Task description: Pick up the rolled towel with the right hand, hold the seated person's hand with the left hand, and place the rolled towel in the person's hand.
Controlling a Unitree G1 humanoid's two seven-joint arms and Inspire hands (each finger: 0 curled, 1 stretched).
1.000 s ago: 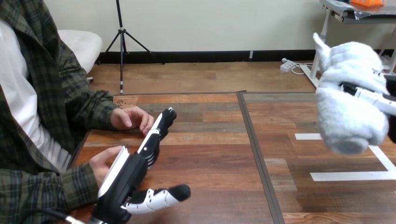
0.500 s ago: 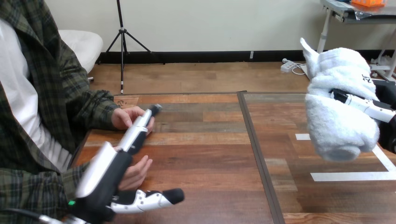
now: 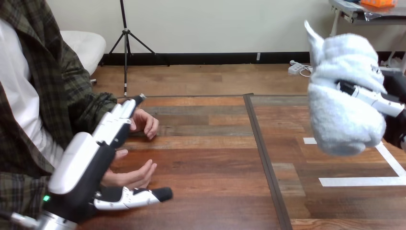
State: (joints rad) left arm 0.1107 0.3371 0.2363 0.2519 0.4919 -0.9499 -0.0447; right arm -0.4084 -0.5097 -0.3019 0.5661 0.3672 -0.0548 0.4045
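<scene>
My right hand (image 3: 372, 98) is shut on the white rolled towel (image 3: 342, 112), with one finger wrapped across its front, and carries it in the air over the table's right part. My left hand (image 3: 81, 165) stands on edge at the lower left, open, its fingers (image 3: 119, 120) straight and pointing away and its thumb (image 3: 136, 197) stretched out low to the right. The person's near hand (image 3: 134, 175) lies palm up on the table, beyond and below my raised hand. The person's far hand (image 3: 146, 123) rests on the table behind my fingers.
A dark seam (image 3: 262, 143) runs down the wooden table (image 3: 210, 153) between its two halves. White tape lines (image 3: 356, 181) mark the right half under the towel. The person's sleeve (image 3: 84, 108) lies along the table's left edge.
My left hand has swung left and turned its white back toward the camera, uncovering the person's near hand. The towel in my right hand has moved a little left and up.
</scene>
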